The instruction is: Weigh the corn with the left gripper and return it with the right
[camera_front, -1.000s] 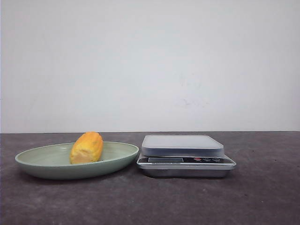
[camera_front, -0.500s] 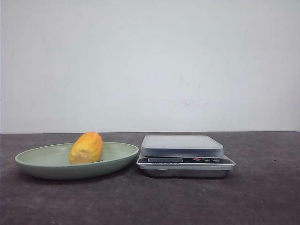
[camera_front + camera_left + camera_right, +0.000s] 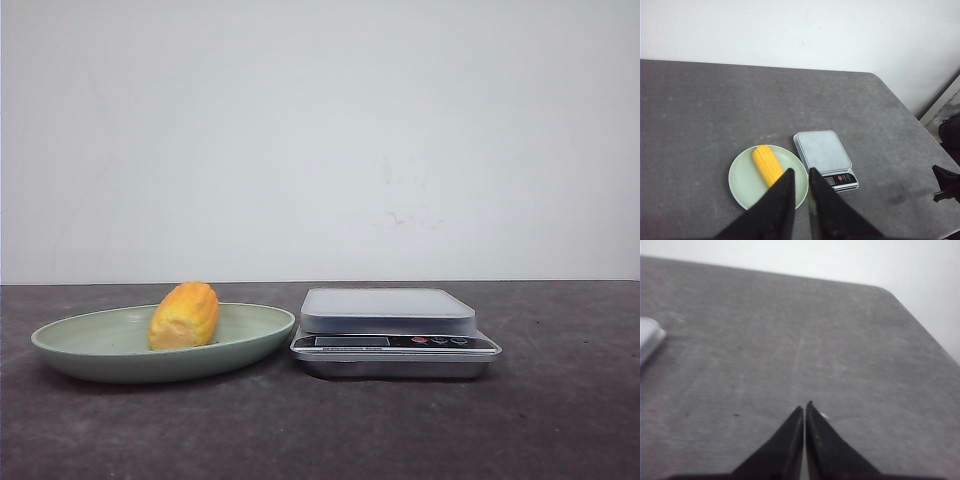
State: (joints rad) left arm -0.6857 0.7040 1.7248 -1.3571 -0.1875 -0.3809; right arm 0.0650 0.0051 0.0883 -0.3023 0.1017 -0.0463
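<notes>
We see the corn [image 3: 185,315] lying on its side in a shallow green plate [image 3: 90,352] on the dark grey table [image 3: 560,420], its paler blunt end toward the front camera. Just beside the plate, on its right, sits a small kitchen scale [image 3: 395,333] with a bare weighing top. Our left gripper [image 3: 800,175] hangs high above the plate's near edge, its fingers [image 3: 785,192] only a narrow gap apart and holding nothing. Our right gripper [image 3: 804,409] hovers over bare table, well apart from the scale, whose corner [image 3: 649,340] shows at the edge, with its fingers [image 3: 816,435] pressed almost together, empty.
</notes>
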